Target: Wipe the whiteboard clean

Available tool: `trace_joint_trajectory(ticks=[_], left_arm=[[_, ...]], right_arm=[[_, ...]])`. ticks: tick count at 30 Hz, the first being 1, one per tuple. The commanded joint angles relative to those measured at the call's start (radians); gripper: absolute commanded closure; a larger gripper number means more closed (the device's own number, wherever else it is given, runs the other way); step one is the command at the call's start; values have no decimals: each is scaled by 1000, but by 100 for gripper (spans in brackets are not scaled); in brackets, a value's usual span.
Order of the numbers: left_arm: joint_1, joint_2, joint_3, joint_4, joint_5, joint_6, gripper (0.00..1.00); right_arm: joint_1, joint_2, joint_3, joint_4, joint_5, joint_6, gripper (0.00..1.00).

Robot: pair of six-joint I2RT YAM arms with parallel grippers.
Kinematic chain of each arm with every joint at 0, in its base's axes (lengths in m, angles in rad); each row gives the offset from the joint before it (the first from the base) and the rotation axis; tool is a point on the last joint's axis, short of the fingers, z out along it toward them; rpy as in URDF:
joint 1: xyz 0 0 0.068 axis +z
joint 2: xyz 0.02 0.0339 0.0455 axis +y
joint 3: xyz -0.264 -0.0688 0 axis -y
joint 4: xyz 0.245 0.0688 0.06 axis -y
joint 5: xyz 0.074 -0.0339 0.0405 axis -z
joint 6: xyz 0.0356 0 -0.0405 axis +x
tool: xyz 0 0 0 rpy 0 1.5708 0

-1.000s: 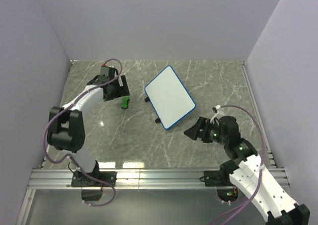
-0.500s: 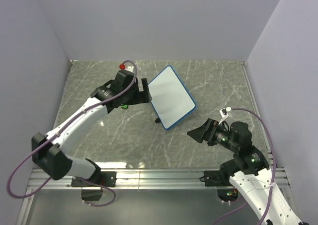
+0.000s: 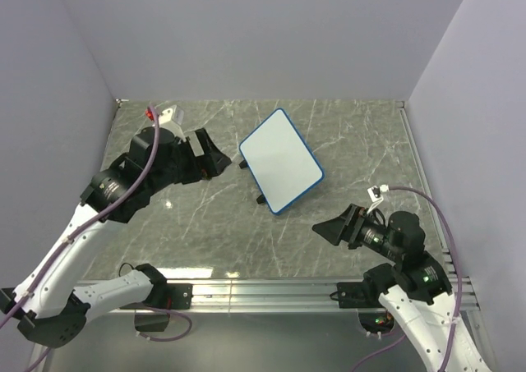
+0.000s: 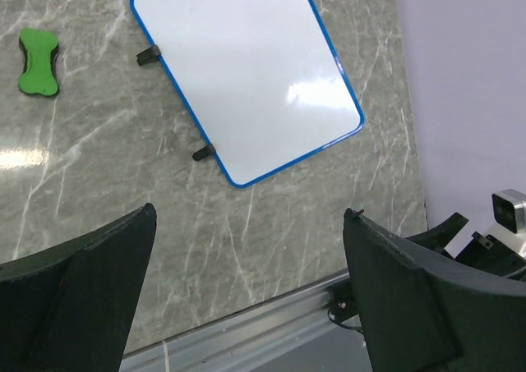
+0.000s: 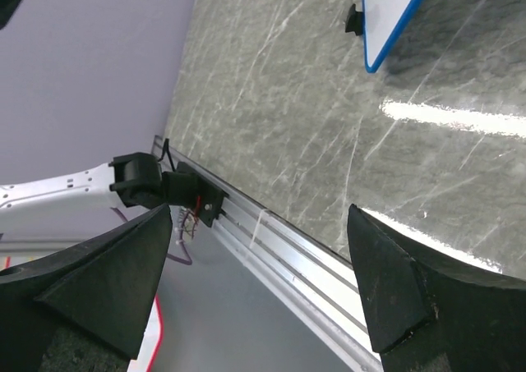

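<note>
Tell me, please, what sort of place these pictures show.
Probably a lab robot test cell: plain walls box in a marble-look table, a metal rail edges its near side, and the props in view are a whiteboard and an eraser.

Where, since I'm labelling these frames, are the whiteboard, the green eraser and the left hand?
whiteboard (image 4: pixel 249 76): left wrist view, middle of its white face.
green eraser (image 4: pixel 39 62): left wrist view, middle of its top side.
left hand (image 4: pixel 251 216): left wrist view, midway between its open fingertips.
</note>
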Motion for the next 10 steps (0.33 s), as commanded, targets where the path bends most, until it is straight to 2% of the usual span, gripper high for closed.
trace_joint_trajectory(ticks=[1, 5, 9, 10], left_arm=[[-4, -17, -11, -39, -4, -15, 1], [-5, -23, 2, -51, -37, 14, 1], [-13, -82, -28, 51, -40, 83, 1], [-13, -81, -21, 50, -85, 84, 1]], right_arm=[[7, -54, 32, -42, -7, 16, 6], [5, -87, 54, -88, 10, 13, 6], [5, -126, 78, -131, 29, 28, 6], [7, -132, 84, -136, 36, 33, 6]])
